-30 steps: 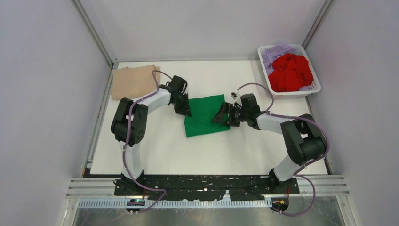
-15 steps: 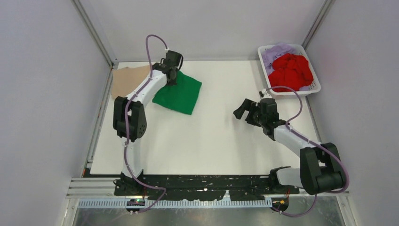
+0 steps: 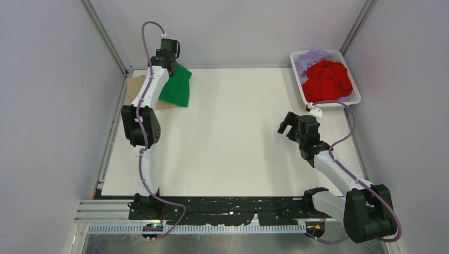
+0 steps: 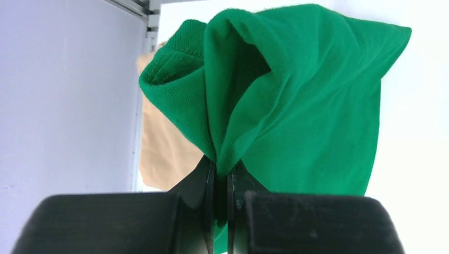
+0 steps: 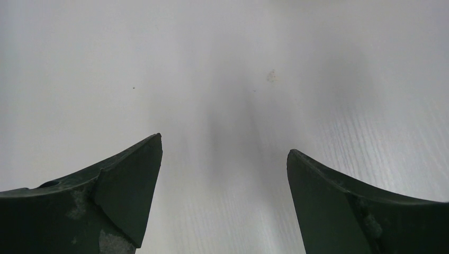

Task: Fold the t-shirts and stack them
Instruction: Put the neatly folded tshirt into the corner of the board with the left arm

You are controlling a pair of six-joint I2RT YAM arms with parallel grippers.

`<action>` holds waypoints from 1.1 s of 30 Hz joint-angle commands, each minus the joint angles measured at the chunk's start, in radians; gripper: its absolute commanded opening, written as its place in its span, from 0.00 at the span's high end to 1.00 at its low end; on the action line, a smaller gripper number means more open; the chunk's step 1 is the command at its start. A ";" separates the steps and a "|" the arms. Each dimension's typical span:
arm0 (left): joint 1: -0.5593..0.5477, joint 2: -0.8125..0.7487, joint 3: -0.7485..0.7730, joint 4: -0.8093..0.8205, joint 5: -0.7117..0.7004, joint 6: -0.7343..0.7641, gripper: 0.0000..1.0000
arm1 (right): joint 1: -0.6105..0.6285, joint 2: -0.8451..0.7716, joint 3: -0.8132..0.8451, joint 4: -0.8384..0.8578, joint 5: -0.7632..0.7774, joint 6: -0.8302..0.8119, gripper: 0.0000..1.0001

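My left gripper [image 3: 170, 64] is shut on a bunched edge of the folded green t-shirt [image 3: 177, 88] and holds it lifted at the far left, hanging over the folded tan t-shirt [image 3: 135, 84]. In the left wrist view the green cloth [image 4: 296, 100] is pinched between the jaws of my left gripper [image 4: 221, 174], with the tan shirt [image 4: 164, 148] behind it. The red t-shirt [image 3: 328, 80] and the lavender t-shirt [image 3: 307, 59] lie crumpled in the basket. My right gripper [image 3: 287, 123] is open and empty over bare table; it also shows in the right wrist view [image 5: 225, 153].
The white slotted basket [image 3: 351, 100] stands at the far right corner. Grey walls and metal frame posts [image 3: 106, 37] close in the table at the left, back and right. The left arm stretches along the table's left side.
My left gripper has carried the green shirt from the table's middle up and to the far left, over the tan shirt. My right gripper stayed open and drew back to the right.
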 commanded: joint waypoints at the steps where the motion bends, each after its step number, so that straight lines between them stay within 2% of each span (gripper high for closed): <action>1: 0.035 0.003 0.116 0.044 0.003 0.032 1.00 | 0.003 0.012 0.016 -0.007 0.086 -0.028 0.05; 11: 0.109 -0.084 0.061 0.071 0.077 0.024 1.00 | 0.003 0.027 0.033 -0.023 0.120 -0.031 0.05; 18: 0.159 -0.068 0.075 0.030 0.119 0.064 1.00 | 0.002 0.026 0.043 -0.069 0.157 -0.037 0.05; 24: 0.234 -0.079 0.050 0.024 0.318 0.091 1.00 | 0.001 0.049 0.048 -0.074 0.163 -0.040 0.05; 30: 0.262 0.009 0.129 0.010 0.337 0.125 1.00 | 0.002 0.085 0.063 -0.085 0.174 -0.046 0.05; 33: 0.271 0.068 0.201 0.006 0.296 0.143 1.00 | 0.002 0.095 0.065 -0.091 0.184 -0.046 0.05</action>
